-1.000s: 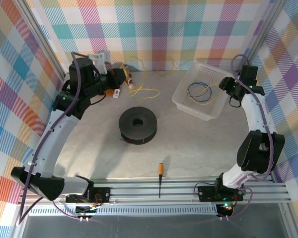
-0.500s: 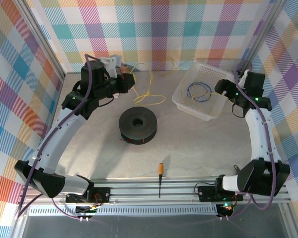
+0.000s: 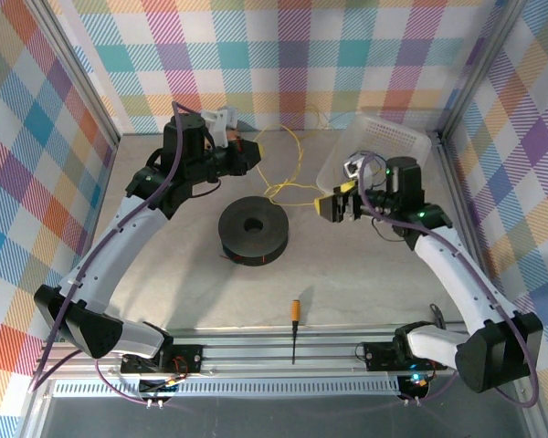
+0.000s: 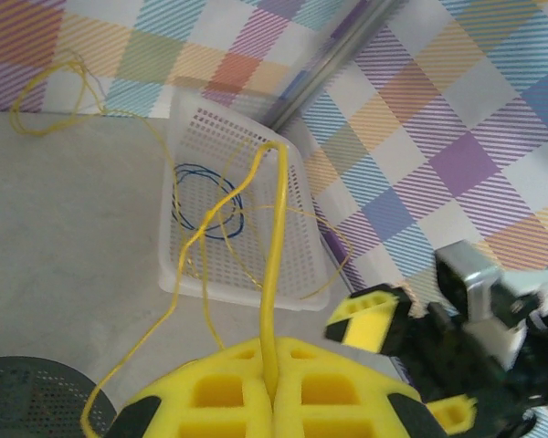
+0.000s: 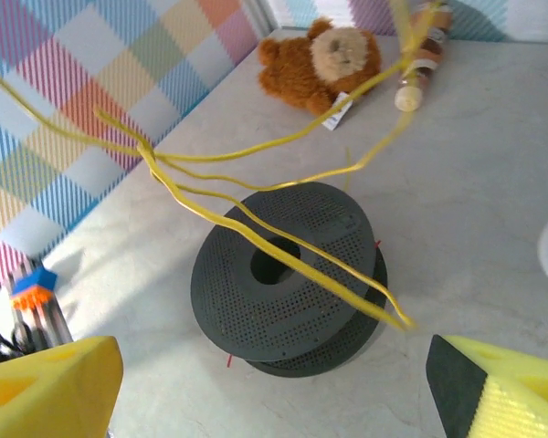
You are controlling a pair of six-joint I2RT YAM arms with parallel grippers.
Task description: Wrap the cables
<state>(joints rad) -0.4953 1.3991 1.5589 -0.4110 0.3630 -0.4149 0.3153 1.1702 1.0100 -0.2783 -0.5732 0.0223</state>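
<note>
The yellow cables (image 3: 298, 164) trail in thin loose loops from the back of the table down toward the black spool (image 3: 253, 230). My left gripper (image 3: 253, 153) is shut on one yellow strand (image 4: 272, 274), which rises straight out between its closed yellow fingers (image 4: 228, 392). My right gripper (image 3: 336, 199) stands open just left of the basket, close to the loops' low end. In the right wrist view the strands (image 5: 284, 256) cross above the spool (image 5: 283, 274), ahead of the wide-apart fingers (image 5: 46, 383), with nothing between them.
A white mesh basket (image 3: 395, 137) at the back right holds a blue wire coil (image 4: 205, 196). A brown teddy bear (image 5: 320, 57) and a small bottle (image 5: 413, 78) lie at the back left. An orange-handled screwdriver (image 3: 295, 324) lies near the front edge.
My right arm has swung from the basket's right side leftward and slightly up toward the table's middle. My left gripper has moved right with the cable, drawing the loops rightward.
</note>
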